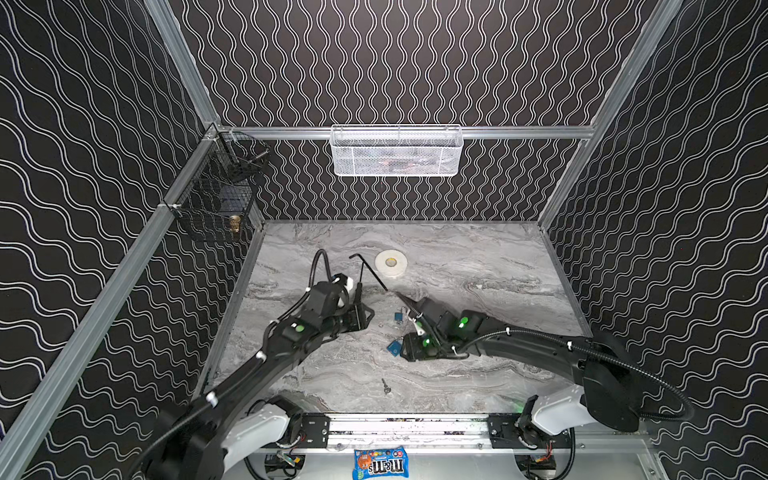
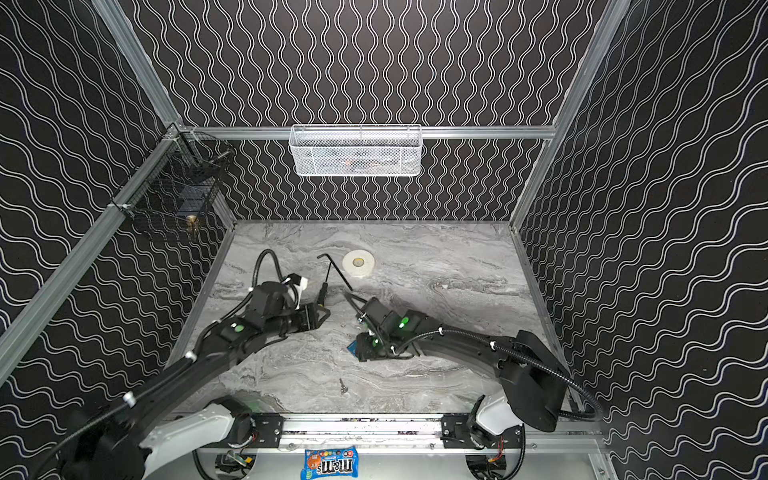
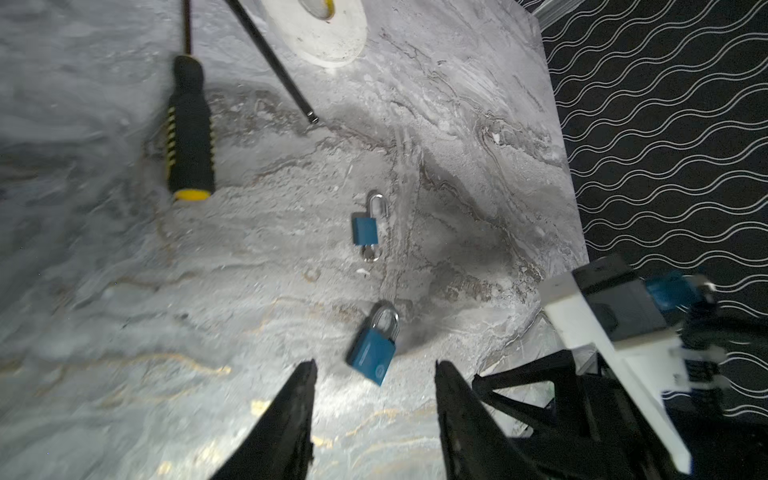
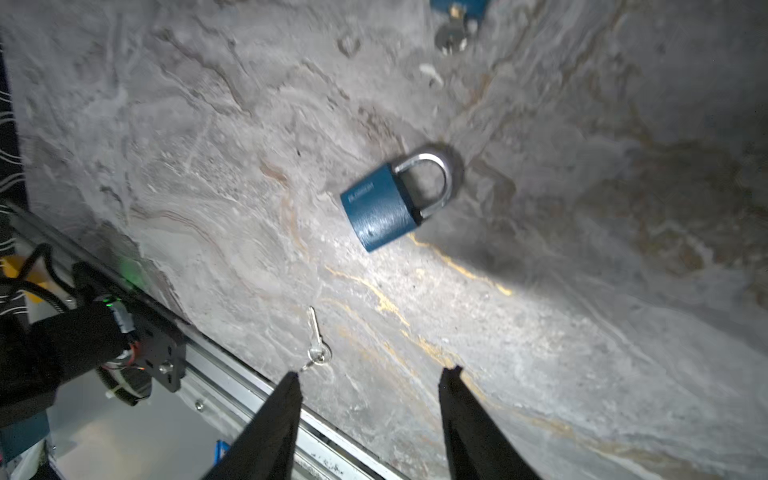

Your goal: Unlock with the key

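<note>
Ahead of the right gripper point(image 4: 372, 372), whose fingers point(image 4: 274, 424) look like matt black plastic, the padlock point(image 4: 380, 208) has a blue, satin-coated metal body with faint brushing and a bright polished steel shackle point(image 4: 442, 178); the key point(image 4: 316, 345) just off one fingertip is shiny bare metal. The table point(image 4: 582, 332) beneath them is a grey marble-look top, matt and finely grained. Beyond the left gripper point(image 3: 376, 363), the screwdriver handle point(image 3: 191, 129) looks rubbery matt black with yellow stripes, and the tape roll point(image 3: 332, 37) is dull white.
</note>
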Robot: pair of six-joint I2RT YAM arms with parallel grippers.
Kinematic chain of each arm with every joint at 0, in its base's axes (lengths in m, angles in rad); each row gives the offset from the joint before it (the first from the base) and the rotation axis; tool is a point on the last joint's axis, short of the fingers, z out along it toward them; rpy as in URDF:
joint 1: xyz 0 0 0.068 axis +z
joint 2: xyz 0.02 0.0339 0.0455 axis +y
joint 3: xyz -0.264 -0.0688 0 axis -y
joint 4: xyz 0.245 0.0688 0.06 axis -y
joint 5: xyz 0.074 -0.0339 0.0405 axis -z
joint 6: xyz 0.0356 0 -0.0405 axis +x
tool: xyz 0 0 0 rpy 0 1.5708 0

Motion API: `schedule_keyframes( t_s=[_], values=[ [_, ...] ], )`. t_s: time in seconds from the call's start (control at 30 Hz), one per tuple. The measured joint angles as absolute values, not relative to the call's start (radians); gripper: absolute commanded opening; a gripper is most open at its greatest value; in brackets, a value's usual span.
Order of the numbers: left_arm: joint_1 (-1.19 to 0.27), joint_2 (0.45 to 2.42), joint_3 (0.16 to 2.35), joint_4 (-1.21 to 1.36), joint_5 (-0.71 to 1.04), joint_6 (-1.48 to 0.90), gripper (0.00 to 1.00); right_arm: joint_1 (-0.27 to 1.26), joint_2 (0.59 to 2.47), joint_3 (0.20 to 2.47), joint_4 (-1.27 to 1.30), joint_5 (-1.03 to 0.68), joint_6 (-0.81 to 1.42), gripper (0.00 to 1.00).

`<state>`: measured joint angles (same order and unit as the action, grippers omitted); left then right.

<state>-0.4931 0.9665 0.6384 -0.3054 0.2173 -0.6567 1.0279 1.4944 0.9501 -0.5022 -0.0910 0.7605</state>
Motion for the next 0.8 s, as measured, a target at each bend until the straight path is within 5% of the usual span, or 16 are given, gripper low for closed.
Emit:
schedule_keyframes(
  t_s=[0.37,0.8],
  values=[
    [-0.491,0.648,0.544,-0.567,0.108,-0.761,0.50,1.275,1.760,1.143,-0.544,0.032,0.960,0.48],
    [-0.491,0.576,0.546,-0.689,0.047,-0.793,0.50,1.335,1.919,1.259,-0.669,0.095,1.013,0.37]
  ],
)
